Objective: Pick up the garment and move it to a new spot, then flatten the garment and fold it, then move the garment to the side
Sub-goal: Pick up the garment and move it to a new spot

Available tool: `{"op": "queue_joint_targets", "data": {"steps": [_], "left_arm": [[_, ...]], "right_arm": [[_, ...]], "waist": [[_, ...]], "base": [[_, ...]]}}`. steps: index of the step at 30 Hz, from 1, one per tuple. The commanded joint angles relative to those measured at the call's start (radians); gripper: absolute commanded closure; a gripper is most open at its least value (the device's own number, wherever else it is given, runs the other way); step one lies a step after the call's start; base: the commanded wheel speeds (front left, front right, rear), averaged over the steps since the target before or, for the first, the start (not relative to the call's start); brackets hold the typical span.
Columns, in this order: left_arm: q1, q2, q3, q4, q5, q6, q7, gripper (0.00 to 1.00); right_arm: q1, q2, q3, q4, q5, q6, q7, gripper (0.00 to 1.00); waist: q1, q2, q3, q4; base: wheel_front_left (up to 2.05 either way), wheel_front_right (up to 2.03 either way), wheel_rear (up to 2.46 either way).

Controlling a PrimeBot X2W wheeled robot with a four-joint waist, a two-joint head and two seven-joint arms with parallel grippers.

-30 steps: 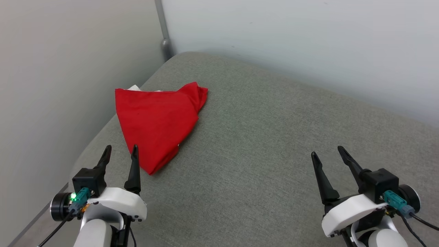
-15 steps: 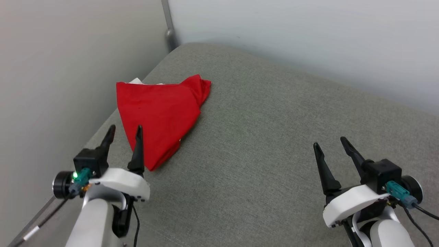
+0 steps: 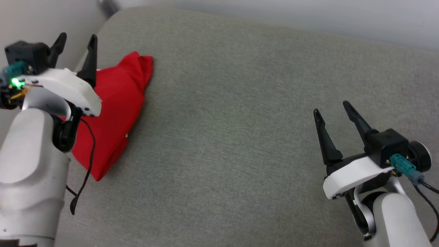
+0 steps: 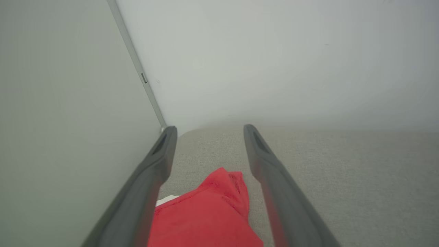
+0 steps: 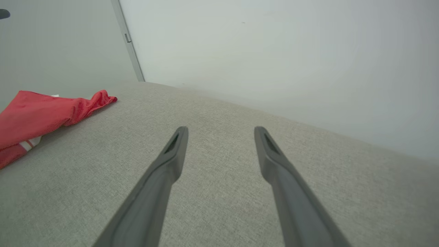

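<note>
Two tools are spread wide, nothing between their fingers. Nearest, the right tool (image 3: 330,108) hangs over bare grey cushion (image 3: 223,120), well apart from the garment (image 3: 116,99). Farther off at the left, the left tool (image 3: 77,37) is raised above the garment's left part, pointing toward the room's corner; whether it touches the cloth I cannot tell. The garment lies bunched in a rough red triangle at the cushion's left edge, a bit of white showing at its far side and striped trim at its near side. Beyond, two pale walls (image 4: 274,51) meet at a grey post (image 4: 137,65).
</note>
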Motion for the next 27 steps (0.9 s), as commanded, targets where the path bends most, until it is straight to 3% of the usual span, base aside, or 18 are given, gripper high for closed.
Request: {"op": "queue_joint_targets", "data": {"steps": [1, 8, 13, 18, 22, 23, 24, 25, 27], "left_arm": [[-0.044, 0.041, -0.032, 0.033, -0.051, -0.001, 0.063, 0.00], [-0.112, 0.193, -0.173, 0.122, -0.275, -0.001, 0.377, 0.00], [-0.093, 0.259, -0.239, 0.183, -0.422, -0.001, 0.589, 0.00], [-0.069, 0.274, -0.257, 0.253, -0.516, -0.001, 0.730, 0.00], [-0.044, 0.246, -0.254, 0.337, -0.572, 0.001, 0.806, 0.00], [-0.047, 0.235, -0.255, 0.369, -0.568, 0.008, 0.784, 0.58], [-0.050, 0.233, -0.258, 0.377, -0.563, 0.009, 0.772, 0.91], [-0.055, 0.235, -0.259, 0.383, -0.554, 0.013, 0.751, 1.00], [-0.074, 0.245, -0.262, 0.389, -0.535, 0.012, 0.701, 1.00]], "right_arm": [[-0.029, -0.001, -0.003, -0.007, -0.010, 0.000, -0.002, 0.00], [-0.063, 0.000, -0.005, 0.004, 0.004, 0.000, -0.024, 0.00], [-0.090, -0.001, 0.008, 0.018, 0.012, 0.000, -0.038, 0.00], [-0.106, -0.001, 0.015, 0.030, 0.016, 0.000, -0.046, 0.00], [-0.116, 0.000, 0.017, 0.038, 0.015, 0.000, -0.048, 0.00], [-0.122, -0.001, 0.018, 0.043, 0.010, 0.000, -0.053, 0.00], [-0.121, -0.001, 0.018, 0.044, 0.009, 0.000, -0.054, 0.00], [-0.119, -0.001, 0.017, 0.046, 0.008, 0.000, -0.055, 0.00], [-0.113, -0.001, 0.015, 0.049, 0.009, 0.000, -0.054, 0.00]], "waist": [[-0.0001, 0.0000, 0.101, -0.095], [-0.0001, 0.0000, 0.174, -0.153], [-0.0001, 0.0000, 0.206, -0.175], [-0.0001, 0.0000, 0.221, -0.185], [-0.0001, 0.0000, 0.229, -0.189], [-0.0001, 0.0000, 0.227, -0.193], [-0.0001, 0.0000, 0.224, -0.193], [-0.0001, 0.0000, 0.220, -0.193], [-0.0001, 0.0000, 0.208, -0.192]], "base": [[0.00, 0.00, 0.00], [0.00, 0.00, 0.00], [0.00, 0.00, 0.00], [0.00, 0.00, 0.00], [0.00, 0.00, 0.00], [0.00, 0.00, 0.00], [0.00, 0.00, 0.00], [0.00, 0.00, 0.00], [0.00, 0.00, 0.00]]}}
